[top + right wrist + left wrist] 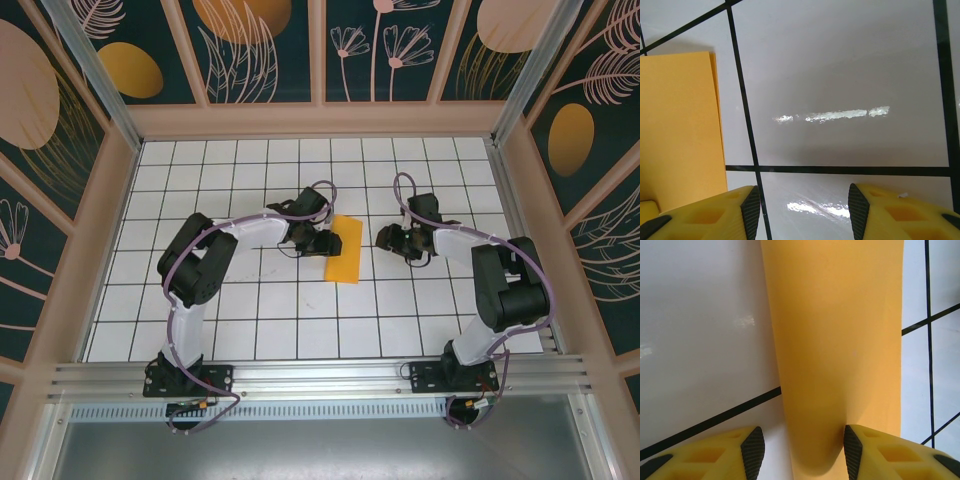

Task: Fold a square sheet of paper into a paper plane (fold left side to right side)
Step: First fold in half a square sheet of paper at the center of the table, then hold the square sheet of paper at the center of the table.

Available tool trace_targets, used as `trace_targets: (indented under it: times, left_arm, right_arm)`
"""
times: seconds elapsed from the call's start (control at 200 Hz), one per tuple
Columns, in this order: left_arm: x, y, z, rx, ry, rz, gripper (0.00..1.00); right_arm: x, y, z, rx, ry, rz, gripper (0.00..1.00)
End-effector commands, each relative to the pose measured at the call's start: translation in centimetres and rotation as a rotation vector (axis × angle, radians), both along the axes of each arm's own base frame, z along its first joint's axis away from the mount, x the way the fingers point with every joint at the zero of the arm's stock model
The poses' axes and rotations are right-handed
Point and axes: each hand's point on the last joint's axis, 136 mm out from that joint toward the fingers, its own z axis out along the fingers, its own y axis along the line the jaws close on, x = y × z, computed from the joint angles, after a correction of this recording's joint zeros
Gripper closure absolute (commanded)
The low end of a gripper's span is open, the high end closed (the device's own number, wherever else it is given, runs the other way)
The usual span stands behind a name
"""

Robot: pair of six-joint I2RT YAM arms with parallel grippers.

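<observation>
The square sheet of paper (343, 250), doubled into a narrow strip, lay flat on the desk (300, 310). The left end effector (803, 445) stood open astride one edge of it, and the right end effector (805, 210) was open over bare desk just beside the opposite edge. It looked light, limp and apt to slide on the glossy tiles, so pinching a free edge while pressing the fold down seemed safest.

Robotics lab test cell, not a home. Left arm (195, 270) and right arm (505, 285) bolted to an aluminium rail (320, 375) behind the jaws. White tabletop (250, 320) with black grid lines under and ahead of the jaws. Dark leaf-print wall panels (260, 50) in a pale wood frame (320, 120) box it in beyond and to both sides.
</observation>
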Motion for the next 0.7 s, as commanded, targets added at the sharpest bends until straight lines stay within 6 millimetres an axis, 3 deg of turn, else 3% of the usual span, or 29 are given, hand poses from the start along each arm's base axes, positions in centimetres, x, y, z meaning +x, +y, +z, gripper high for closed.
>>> trace_targets:
  times: [0.0, 0.16, 0.32, 0.48, 0.601, 0.696]
  left_arm:
    - [-1.6, 1.1, -4.6, 0.103, 0.059, -0.023, 0.50]
    - [-1.7, 1.1, -4.7, 0.108, 0.062, -0.021, 0.49]
    - [-1.7, 1.2, -4.7, 0.112, 0.060, -0.018, 0.49]
    - [-1.7, 1.3, -4.8, 0.115, 0.061, -0.018, 0.50]
    - [-1.7, 1.4, -5.0, 0.118, 0.064, -0.015, 0.49]
    - [-1.8, 1.4, -5.0, 0.120, 0.065, -0.015, 0.50]
  right_arm:
    - [0.0, 0.6, 1.0, 0.032, -0.023, 0.006, 0.47]
    - [0.0, 1.3, 1.4, 0.053, -0.030, 0.020, 0.47]
    - [0.0, 3.2, 2.5, 0.146, -0.049, 0.053, 0.50]
    - [-0.1, 6.1, 3.9, 0.295, -0.062, 0.105, 0.70]
    - [-0.1, 7.6, 3.3, 0.317, -0.038, 0.128, 0.82]
    - [0.0, 8.4, 2.6, 0.313, -0.017, 0.135, 0.87]
